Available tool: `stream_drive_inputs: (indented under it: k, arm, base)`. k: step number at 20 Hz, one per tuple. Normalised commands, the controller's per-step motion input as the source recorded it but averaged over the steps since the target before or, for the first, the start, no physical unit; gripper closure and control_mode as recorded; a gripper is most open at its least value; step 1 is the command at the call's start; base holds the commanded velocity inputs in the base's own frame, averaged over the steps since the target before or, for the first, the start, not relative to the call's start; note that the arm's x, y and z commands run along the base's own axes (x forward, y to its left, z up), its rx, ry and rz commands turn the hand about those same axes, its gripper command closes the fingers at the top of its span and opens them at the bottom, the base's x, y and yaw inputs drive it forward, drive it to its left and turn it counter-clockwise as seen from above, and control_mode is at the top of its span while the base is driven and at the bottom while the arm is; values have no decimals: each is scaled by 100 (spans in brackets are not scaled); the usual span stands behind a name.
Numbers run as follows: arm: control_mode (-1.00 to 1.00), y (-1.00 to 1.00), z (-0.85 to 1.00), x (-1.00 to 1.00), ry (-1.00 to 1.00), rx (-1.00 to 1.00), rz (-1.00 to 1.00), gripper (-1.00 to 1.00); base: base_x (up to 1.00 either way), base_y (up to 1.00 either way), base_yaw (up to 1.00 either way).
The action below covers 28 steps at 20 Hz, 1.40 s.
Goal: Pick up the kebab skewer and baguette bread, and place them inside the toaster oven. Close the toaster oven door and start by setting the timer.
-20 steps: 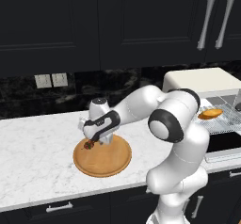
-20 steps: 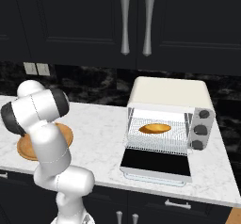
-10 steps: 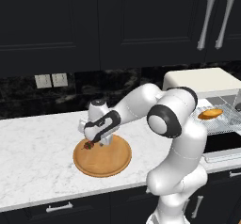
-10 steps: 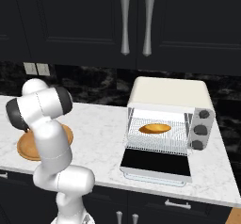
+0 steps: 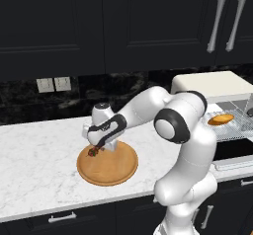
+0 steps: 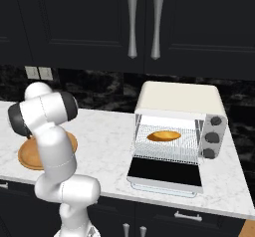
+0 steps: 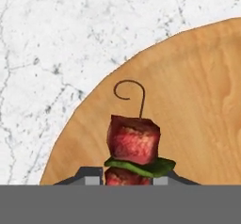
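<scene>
The kebab skewer [image 7: 134, 140], red-brown meat chunks with a green slice and a hooked wire end, lies on the round wooden board [image 7: 197, 100]. My gripper [image 7: 127, 177] is shut on the kebab skewer, a fingertip [image 7: 93, 175] on each side of a chunk. From the left base, the gripper [image 5: 94, 151] is low over the board's [image 5: 111, 167] left part, at the skewer [image 5: 92, 152]. The baguette bread [image 6: 164, 136] rests on the wire rack inside the cream toaster oven [image 6: 179, 99]. The toaster oven door [image 6: 167, 174] hangs open, flat in front. The bread [image 5: 221, 119] also shows in the left base view.
White marble counter [image 5: 34, 155] surrounds the board. Black cabinets with silver handles [image 6: 132, 24] hang above. Wall outlets [image 5: 53, 84] sit on the dark backsplash. Three round knobs [image 6: 213, 137] are on the oven's right side. My own arm [image 6: 47, 131] hides part of the board [image 6: 30, 156] from the right.
The gripper has closed on the skewer; it stood open a second ago. The arm has risen slightly over the board.
</scene>
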Motion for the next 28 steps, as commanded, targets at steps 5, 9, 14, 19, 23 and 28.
stream_drive_inputs:
  k: [5, 9, 14, 19, 23, 28]
  arm:
    - [-100, 0, -13, 0, 0, 1, 0, 100]
    - [-100, -5, 24, -16, 0, 0, -2, 100]
    - [-100, -37, 71, -25, 0, 0, -5, 100]
    - [-100, -69, 75, -28, 0, 0, -5, 100]
    - [-100, -69, 65, -17, 0, 0, -9, 100]
    - [-100, -76, 35, -13, 0, 0, -11, 100]
  base:
    - [0, 0, 0]
    - [0, 0, 0]
    - [0, 0, 0]
    - [0, 0, 0]
    - [0, 0, 0]
    - [0, 0, 0]
